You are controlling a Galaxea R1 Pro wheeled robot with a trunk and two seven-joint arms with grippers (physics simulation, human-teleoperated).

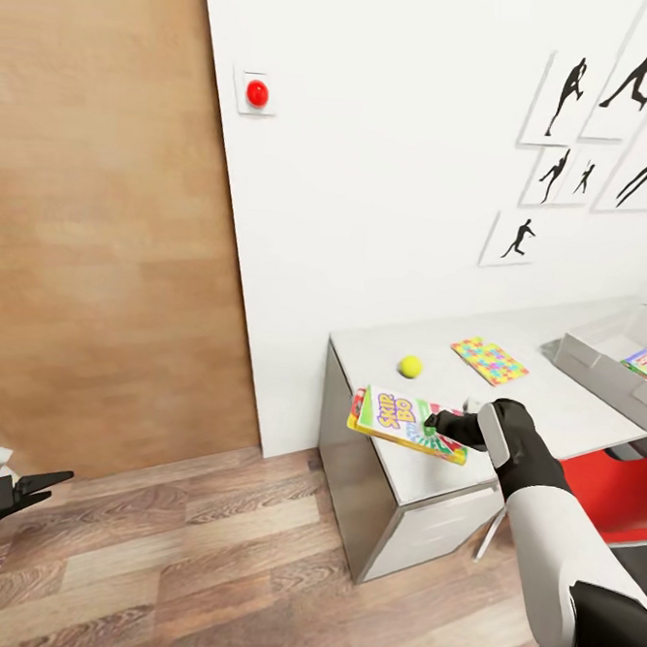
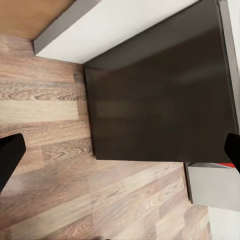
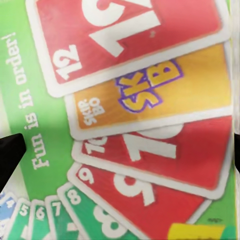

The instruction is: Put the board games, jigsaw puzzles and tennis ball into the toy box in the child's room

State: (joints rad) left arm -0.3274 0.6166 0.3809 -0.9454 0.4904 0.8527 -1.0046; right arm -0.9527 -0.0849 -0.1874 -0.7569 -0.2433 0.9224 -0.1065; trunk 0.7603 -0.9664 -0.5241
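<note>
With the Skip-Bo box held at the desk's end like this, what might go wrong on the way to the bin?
1. The right gripper holds the Skip-Bo box by one edge, so the tilted box may slip or swing.
2. The tennis ball and jigsaw puzzle lie between it and the toy box; a low carry may knock them.
3. The toy box already holds a game, so the Skip-Bo may land crooked.

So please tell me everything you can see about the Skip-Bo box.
The Skip-Bo box is a flat rectangular game box, green and yellow with fanned red numbered cards, seemingly printed cardboard. The right gripper grips its edge, holding it tilted over the near end of the table. Whether it touches the tabletop is unclear.
</note>
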